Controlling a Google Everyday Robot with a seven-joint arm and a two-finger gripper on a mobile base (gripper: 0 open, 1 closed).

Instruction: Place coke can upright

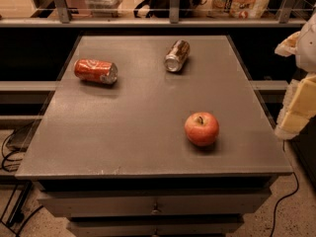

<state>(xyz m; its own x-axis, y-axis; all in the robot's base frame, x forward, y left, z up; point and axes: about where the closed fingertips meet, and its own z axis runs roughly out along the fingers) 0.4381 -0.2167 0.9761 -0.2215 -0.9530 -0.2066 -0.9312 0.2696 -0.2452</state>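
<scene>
The coke can [96, 71] is red-orange with white lettering. It lies on its side at the back left of the grey table [128, 137], with its silver end facing right. My gripper [296, 107] shows as white and yellowish parts at the right edge of the camera view, beyond the table's right edge. It is far from the coke can and touches nothing on the table.
A brownish-gold can [177, 56] lies on its side at the back middle. A red apple [201, 128] stands at the front right. A shelf with railings [173, 19] runs behind the table. Cables [10, 152] lie on the floor at the left.
</scene>
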